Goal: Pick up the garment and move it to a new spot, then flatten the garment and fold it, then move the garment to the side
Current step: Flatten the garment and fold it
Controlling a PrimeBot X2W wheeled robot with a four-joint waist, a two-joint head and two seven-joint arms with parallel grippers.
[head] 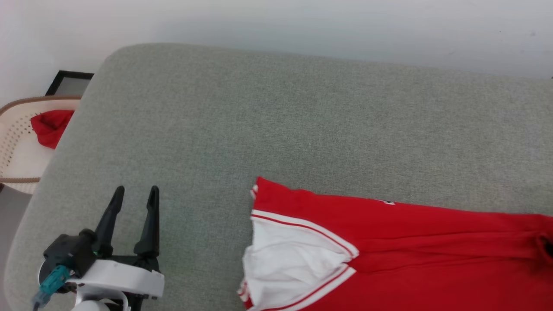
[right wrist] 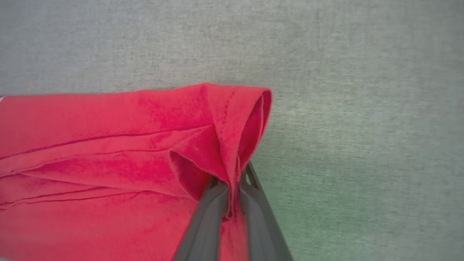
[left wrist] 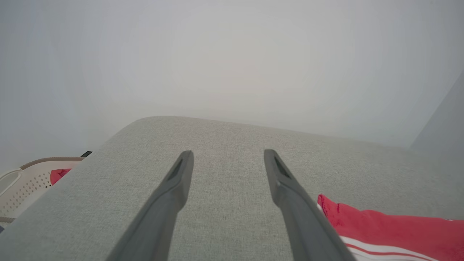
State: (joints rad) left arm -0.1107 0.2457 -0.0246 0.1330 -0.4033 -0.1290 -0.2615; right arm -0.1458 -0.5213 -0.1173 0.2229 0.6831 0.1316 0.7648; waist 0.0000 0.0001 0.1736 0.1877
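Observation:
The garment point(head: 410, 242), a red jersey with a white sleeve and red-white trim, lies on the grey cushion point(head: 276, 129) at the lower right of the head view. Its red hem point(right wrist: 224, 119) is pinched between the two dark fingers of my right gripper point(right wrist: 230, 185), which is shut on the cloth; the hem folds up over the fingertips. My left gripper point(head: 134, 192) hovers open over bare cushion to the garment's left, with nothing between its fingers point(left wrist: 181, 177). The garment's corner point(left wrist: 384, 224) sits just right of it in the left wrist view.
A pale perforated basket point(head: 17, 142) holding a small plain red cloth point(head: 49, 125) stands beyond the cushion's left edge. A dark frame point(head: 69, 82) leans by the white wall behind it. Bare cushion stretches across the far side and left.

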